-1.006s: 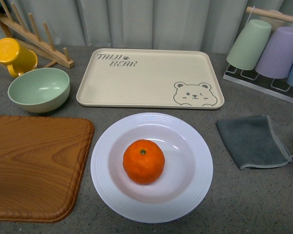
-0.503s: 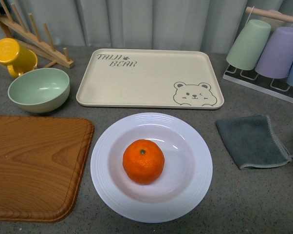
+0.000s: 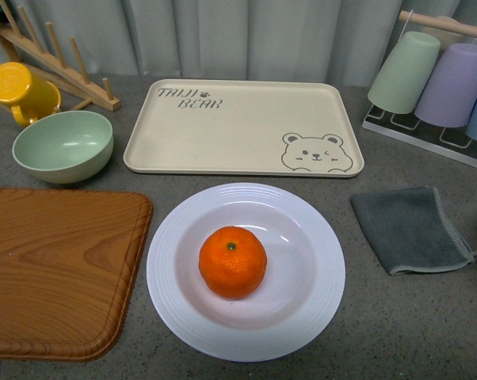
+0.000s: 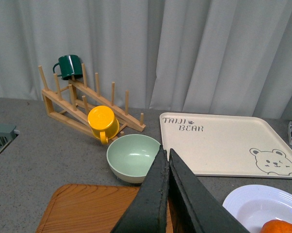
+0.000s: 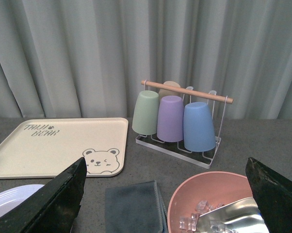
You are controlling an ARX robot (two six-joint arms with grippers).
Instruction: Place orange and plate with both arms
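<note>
One orange [image 3: 232, 262] sits in the well of the one plate [image 3: 314, 237], near the middle of the bench [image 3: 397, 317] and just in front of a single bear tray [image 3: 238, 131]. Left of the plate lies one wooden board [image 3: 56, 269]; behind the board stand one mint bowl [image 3: 63, 145] and one yellow cup [image 3: 20, 91]. One grey cloth [image 3: 410, 229] lies to the plate's right. The front row of the rack [image 5: 185, 92] holds three: a green cup [image 5: 146, 112], a purple cup [image 5: 170, 119] and a blue cup [image 5: 198, 126]. The left gripper [image 4: 166, 153] is pressed closed with nothing between its fingers. The right gripper [image 5: 165, 162] is spread wide and empty.
</note>
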